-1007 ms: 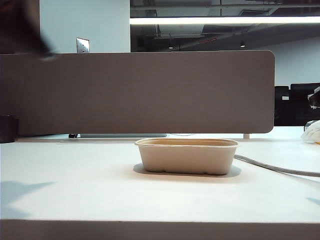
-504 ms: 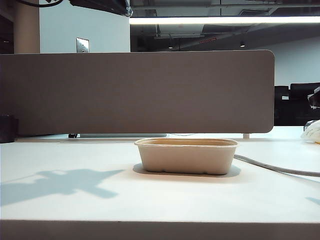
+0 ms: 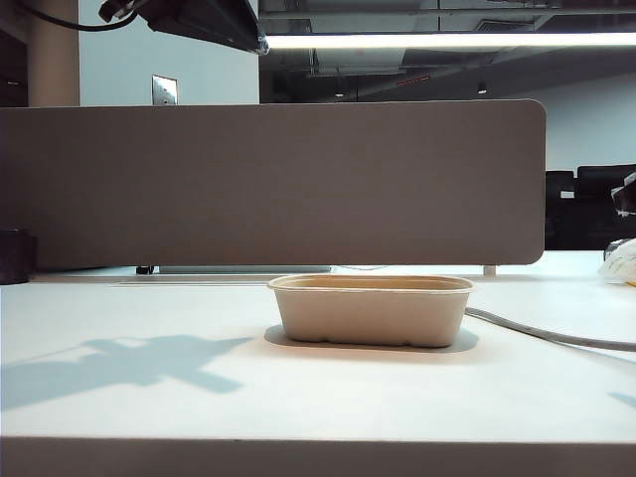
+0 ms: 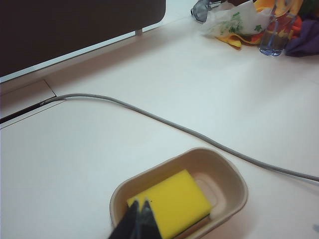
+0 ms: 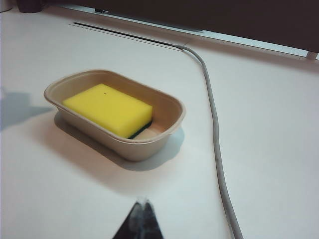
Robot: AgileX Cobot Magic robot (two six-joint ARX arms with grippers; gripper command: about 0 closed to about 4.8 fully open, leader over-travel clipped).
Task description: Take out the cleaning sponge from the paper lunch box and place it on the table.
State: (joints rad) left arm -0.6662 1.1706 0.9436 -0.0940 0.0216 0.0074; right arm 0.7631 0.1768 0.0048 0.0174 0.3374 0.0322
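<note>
The paper lunch box (image 3: 373, 310) stands in the middle of the white table (image 3: 149, 397). Its wall hides the cleaning sponge in the exterior view. Both wrist views show the sponge (image 4: 172, 201) (image 5: 107, 109) lying flat inside the box, yellow face up, with a dark green edge underneath. My left gripper (image 4: 140, 204) hangs shut and empty high above the table, short of the box and to its left. The left arm (image 3: 199, 18) shows at the exterior view's top left. My right gripper (image 5: 142, 201) is shut and empty over bare table, short of the box (image 5: 167, 102).
A grey cable (image 5: 214, 134) (image 3: 556, 336) runs along the table beside the box. The grey-brown partition panel (image 3: 278, 184) closes the back edge. Bags and a clear bottle (image 4: 271, 35) crowd one far corner. A dark cup (image 3: 15, 256) stands at the back left.
The left arm has come into the exterior view's top left, and its shadow has spread over the table left of the box. The box has not moved.
</note>
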